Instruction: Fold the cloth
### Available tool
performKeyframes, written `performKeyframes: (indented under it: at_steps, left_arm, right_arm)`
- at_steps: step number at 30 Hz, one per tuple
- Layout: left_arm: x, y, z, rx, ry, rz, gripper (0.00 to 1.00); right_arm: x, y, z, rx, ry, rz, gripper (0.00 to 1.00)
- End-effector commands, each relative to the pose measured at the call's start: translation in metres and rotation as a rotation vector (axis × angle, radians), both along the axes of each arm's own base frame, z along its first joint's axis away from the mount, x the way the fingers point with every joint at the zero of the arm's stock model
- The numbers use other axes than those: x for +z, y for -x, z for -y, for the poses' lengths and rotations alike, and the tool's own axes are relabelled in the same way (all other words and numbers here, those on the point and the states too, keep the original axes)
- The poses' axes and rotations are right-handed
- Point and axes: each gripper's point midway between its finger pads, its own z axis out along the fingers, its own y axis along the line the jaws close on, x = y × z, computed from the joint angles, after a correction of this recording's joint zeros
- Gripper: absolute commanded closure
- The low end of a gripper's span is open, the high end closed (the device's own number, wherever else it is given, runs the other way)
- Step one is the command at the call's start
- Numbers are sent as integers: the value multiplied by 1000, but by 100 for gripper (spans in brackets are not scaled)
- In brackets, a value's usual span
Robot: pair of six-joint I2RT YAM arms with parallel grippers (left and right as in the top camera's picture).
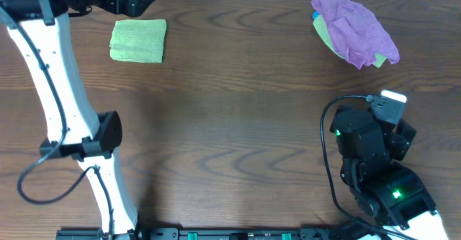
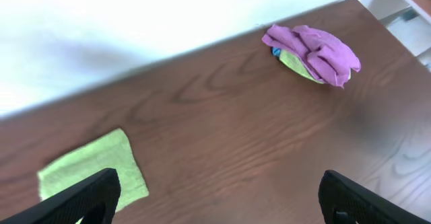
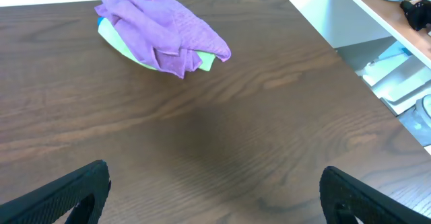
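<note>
Left gripper: jaws wide, empty, high above cloth, which lies flat, seemingly folded. Right gripper: wide, empty, well apart

Bright even light; soft shadows on table; wall overexposed, blurred

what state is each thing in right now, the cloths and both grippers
the cloth: flat, neat rectangle, looks folded, not held
purple cloth: crumpled in a heap
yellow-green cloth: bunched under the purple cloth, mostly hidden
left gripper: open, empty, well above the cloth
right gripper: open, empty, apart from the heap
</note>
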Motion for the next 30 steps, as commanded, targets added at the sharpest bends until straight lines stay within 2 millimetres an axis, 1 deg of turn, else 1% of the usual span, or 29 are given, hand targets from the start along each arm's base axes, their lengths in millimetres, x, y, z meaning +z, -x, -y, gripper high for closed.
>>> performKeyframes:
  at_steps: [1,3,8,13,15,17,22,25,30]
  left_arm:
    - [16,15,-5,75,-71,28,5]
    - [22,23,-5,115,-84,25,5]
    - [38,38,1,124,-112,63,4]
    - [41,50,4,125,-115,53,5]
    - [41,54,4,160,-79,19,5]
    - [43,55,3,189,-49,1,5]
    - [43,55,4,190,-45,0,5]
    - [43,54,-4,217,-59,3,5]
    - [51,54,-12,239,-56,33,5]
  right_arm:
    - [-1,1,3,-21,-9,8,1]
    - [-1,1,3,-21,-10,8,1]
    - [-1,1,3,-21,-9,8,1]
    - [-1,1,3,-21,-10,8,1]
    - [-1,1,3,-21,-10,8,1]
    - [-1,1,3,-21,-9,8,1]
    - [-1,1,3,-21,-9,8,1]
    - [-1,1,3,-21,-10,8,1]
    - [-1,1,3,-21,-9,8,1]
